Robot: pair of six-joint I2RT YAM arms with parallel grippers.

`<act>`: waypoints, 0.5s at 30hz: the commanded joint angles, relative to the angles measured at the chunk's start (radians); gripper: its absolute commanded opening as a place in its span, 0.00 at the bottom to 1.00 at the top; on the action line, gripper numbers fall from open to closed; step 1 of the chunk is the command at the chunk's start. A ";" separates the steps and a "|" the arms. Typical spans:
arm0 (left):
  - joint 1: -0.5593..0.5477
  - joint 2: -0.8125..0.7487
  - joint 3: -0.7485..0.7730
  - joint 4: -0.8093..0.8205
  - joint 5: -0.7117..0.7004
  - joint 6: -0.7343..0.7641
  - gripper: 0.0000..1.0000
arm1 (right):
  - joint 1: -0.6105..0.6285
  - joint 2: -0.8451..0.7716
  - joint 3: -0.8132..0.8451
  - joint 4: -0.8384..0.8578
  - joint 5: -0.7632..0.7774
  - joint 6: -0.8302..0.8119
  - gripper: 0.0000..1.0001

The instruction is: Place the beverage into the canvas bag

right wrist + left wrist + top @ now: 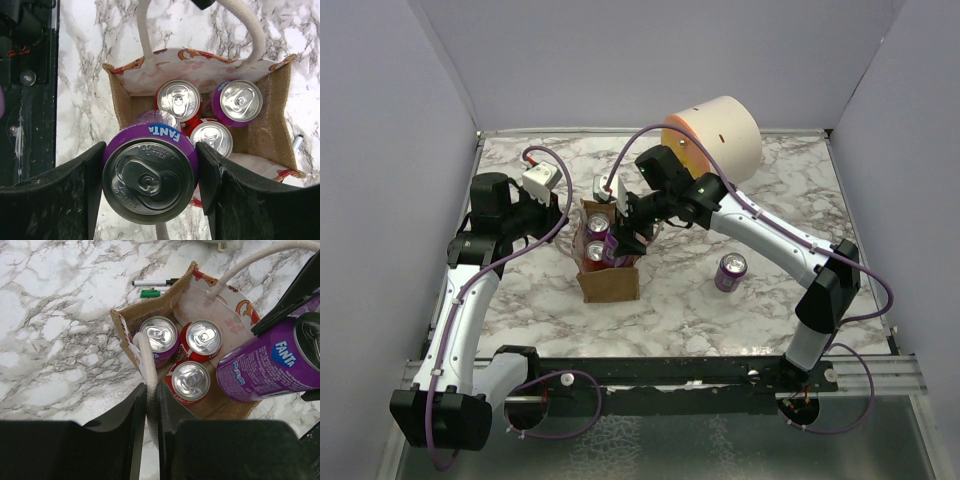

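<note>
Purple Fanta can (148, 176) clamped in right tool (151, 167) over canvas bag (278, 115); left tool (151, 401) pinches its white handle (144, 356).

On the marble table (530, 305) lie a cream-and-orange drum (720, 135), a white pen (152, 282) and, perhaps, a green marker (150, 293).

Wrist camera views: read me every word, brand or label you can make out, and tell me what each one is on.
"FANTA": on the side of the purple can, in both wrist views.
"PLEASE DON'T LITTER": seems to be embossed on that can's lid, faint.
Small print beside the logo, left wrist view: too blurred to read.
Lettering on the red cans in the canvas bag: cut off, unreadable.
</note>
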State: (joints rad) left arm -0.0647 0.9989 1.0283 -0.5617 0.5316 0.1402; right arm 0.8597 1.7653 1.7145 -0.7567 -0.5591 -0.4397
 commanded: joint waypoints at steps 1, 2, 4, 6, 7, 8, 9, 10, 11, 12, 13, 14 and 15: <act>0.008 -0.010 -0.013 0.014 0.030 -0.006 0.11 | 0.013 -0.009 0.010 0.000 -0.033 -0.022 0.01; 0.007 -0.010 -0.013 0.014 0.031 -0.004 0.09 | 0.015 -0.011 0.011 -0.011 -0.039 -0.025 0.01; 0.008 -0.009 -0.015 0.015 0.031 -0.003 0.06 | 0.015 -0.016 0.007 -0.030 -0.057 -0.031 0.01; 0.008 -0.011 -0.018 0.016 0.030 -0.002 0.03 | 0.014 -0.027 -0.009 -0.037 -0.075 -0.035 0.01; 0.008 -0.011 -0.020 0.016 0.030 -0.001 0.01 | 0.015 -0.030 -0.016 -0.037 -0.083 -0.036 0.01; 0.008 -0.010 -0.020 0.018 0.030 -0.002 0.00 | 0.015 -0.033 -0.022 -0.041 -0.090 -0.039 0.01; 0.008 -0.011 -0.019 0.018 0.030 -0.002 0.00 | 0.015 -0.035 -0.027 -0.047 -0.097 -0.042 0.01; 0.008 -0.010 -0.019 0.017 0.030 -0.002 0.00 | 0.016 -0.032 -0.031 -0.053 -0.105 -0.043 0.01; 0.008 -0.009 -0.019 0.017 0.032 -0.004 0.00 | 0.016 -0.029 -0.035 -0.060 -0.111 -0.044 0.01; 0.008 -0.008 -0.019 0.019 0.033 -0.004 0.00 | 0.018 -0.027 -0.038 -0.063 -0.116 -0.045 0.01; 0.008 -0.009 -0.020 0.019 0.036 -0.003 0.00 | 0.020 -0.023 -0.041 -0.066 -0.117 -0.046 0.01; 0.008 -0.009 -0.022 0.020 0.037 -0.003 0.00 | 0.023 -0.020 -0.044 -0.068 -0.117 -0.047 0.01; 0.008 -0.008 -0.024 0.023 0.039 -0.003 0.00 | 0.025 -0.018 -0.047 -0.067 -0.117 -0.048 0.01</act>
State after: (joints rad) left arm -0.0647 0.9989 1.0199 -0.5610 0.5346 0.1402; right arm 0.8631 1.7653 1.6737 -0.8040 -0.5858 -0.4854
